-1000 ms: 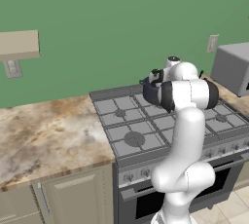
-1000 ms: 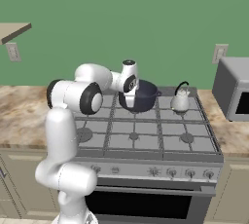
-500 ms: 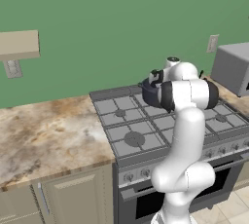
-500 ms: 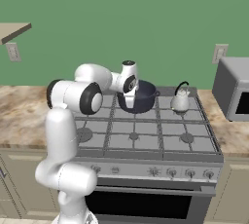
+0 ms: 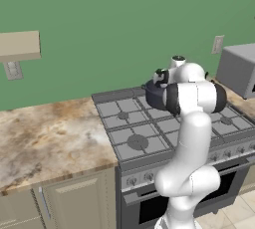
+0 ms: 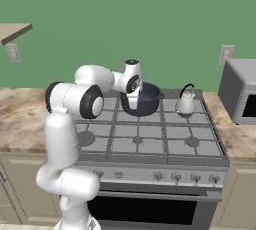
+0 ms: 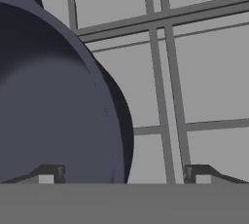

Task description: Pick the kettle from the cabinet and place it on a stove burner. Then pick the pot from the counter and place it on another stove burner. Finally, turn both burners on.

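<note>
The dark navy pot [image 6: 146,102] stands on a rear middle burner of the grey stove [image 6: 150,145]. Beside it, on the rear right burner, sits the small silver kettle [image 6: 185,103]. My gripper [image 6: 134,95] points down over the pot's left rim and is open. In the hand view the pot [image 7: 53,96] fills the left side, and its rim runs between the spread fingertips [image 7: 46,174] of my gripper [image 7: 124,175] without touching them. From the left base, the arm hides most of the pot [image 5: 153,94].
The marbled counter [image 5: 45,138] lies left of the stove [image 5: 129,123]. A grey microwave [image 6: 241,91] stands on the right. The beige cabinet shelf [image 5: 20,44] hangs on the wall at left. Knobs [image 6: 175,177] line the range front.
The jaws have spread wide and let go of the pot's rim. The pot stays on the rear burner; the arm has barely moved.
</note>
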### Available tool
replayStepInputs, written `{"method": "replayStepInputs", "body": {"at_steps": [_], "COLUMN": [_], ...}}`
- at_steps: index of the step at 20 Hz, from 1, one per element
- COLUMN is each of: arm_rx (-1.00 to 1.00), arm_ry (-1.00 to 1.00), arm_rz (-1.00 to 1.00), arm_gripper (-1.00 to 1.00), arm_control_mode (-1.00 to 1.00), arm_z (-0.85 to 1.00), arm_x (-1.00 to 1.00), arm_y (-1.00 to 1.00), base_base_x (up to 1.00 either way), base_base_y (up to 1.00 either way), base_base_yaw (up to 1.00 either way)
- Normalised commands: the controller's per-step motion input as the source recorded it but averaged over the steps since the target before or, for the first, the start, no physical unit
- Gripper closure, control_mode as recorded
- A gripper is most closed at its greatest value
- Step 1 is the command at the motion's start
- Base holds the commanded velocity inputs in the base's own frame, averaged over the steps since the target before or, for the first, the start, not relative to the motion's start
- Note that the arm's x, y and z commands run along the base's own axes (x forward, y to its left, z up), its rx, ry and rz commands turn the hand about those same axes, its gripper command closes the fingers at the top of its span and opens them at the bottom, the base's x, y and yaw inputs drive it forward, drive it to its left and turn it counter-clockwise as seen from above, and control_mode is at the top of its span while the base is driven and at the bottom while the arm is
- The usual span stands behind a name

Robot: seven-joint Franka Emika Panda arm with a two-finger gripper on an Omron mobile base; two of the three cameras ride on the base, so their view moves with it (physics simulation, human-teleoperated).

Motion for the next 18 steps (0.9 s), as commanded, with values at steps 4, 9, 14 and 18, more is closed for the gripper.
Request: {"method": "replayStepInputs", "body": {"at_steps": [4,9,14,18], "arm_rx": [0.0,0.0,0.0,0.0], "arm_ry": [0.0,-0.02,-0.06,-0.1], "arm_rz": [0.0,0.0,-0.02,-0.04], "arm_gripper": [-1.0,-1.0,-1.0,-1.0], "arm_control_mode": [-1.0,-1.0,-1.0,-1.0], "arm_z": [0.56,0.44,0.46,0.43], "arm_x": [-0.06,-0.16,-0.23,-0.33], "arm_y": [0.0,-0.04,-0.06,-0.06], "base_base_x": [0.0,0.0,0.0,0.0], "base_base_y": [0.0,0.0,0.0,0.0], "base_base_yaw": [0.0,0.0,0.0,0.0]}}
